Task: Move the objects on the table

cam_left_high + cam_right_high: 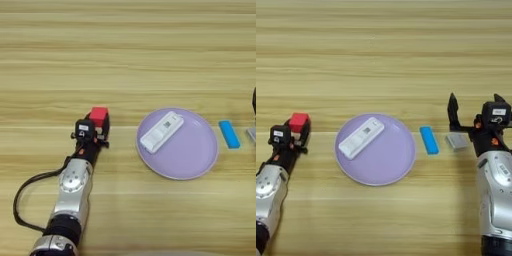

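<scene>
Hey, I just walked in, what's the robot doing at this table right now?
The left gripper is at the small red cube, its fingers around the cube on the table. The right gripper is open, with the small grey flat piece lying on the table below it and just to its left. Between the arms, the white oblong device lies on the round lilac plate, and the small blue bar lies just right of the plate.

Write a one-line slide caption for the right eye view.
Left gripper at small red cube; right gripper open beside small grey flat piece; white oblong device on round lilac plate.

Red cube (99, 114), lilac plate (195, 160), blue bar (229, 134).
</scene>
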